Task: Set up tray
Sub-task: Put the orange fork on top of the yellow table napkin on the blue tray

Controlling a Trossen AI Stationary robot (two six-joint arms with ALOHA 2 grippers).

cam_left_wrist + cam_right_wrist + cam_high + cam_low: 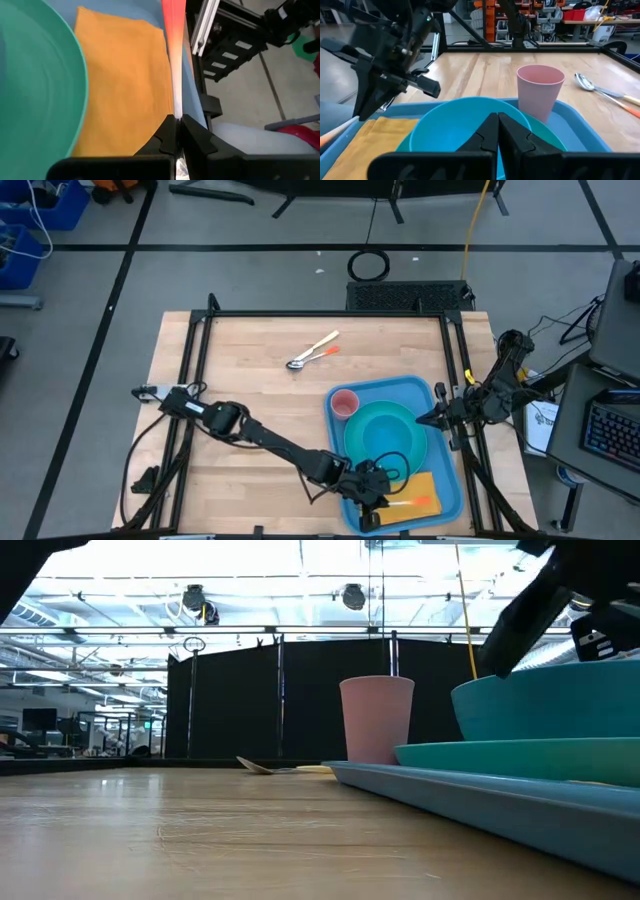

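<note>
The left gripper point(176, 131), pinching an orange-handled utensil point(172, 45) over the napkin point(125, 75), could drop it off the tray point(445, 480) edge.

Wooden table point(250, 390): tray point(445, 480), two spoons point(312, 352).

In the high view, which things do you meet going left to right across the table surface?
Spoon → orange-handled utensil beside it → pink cup at the tray's left corner → turquoise plate → right gripper, shut, at the tray's right rim.
</note>
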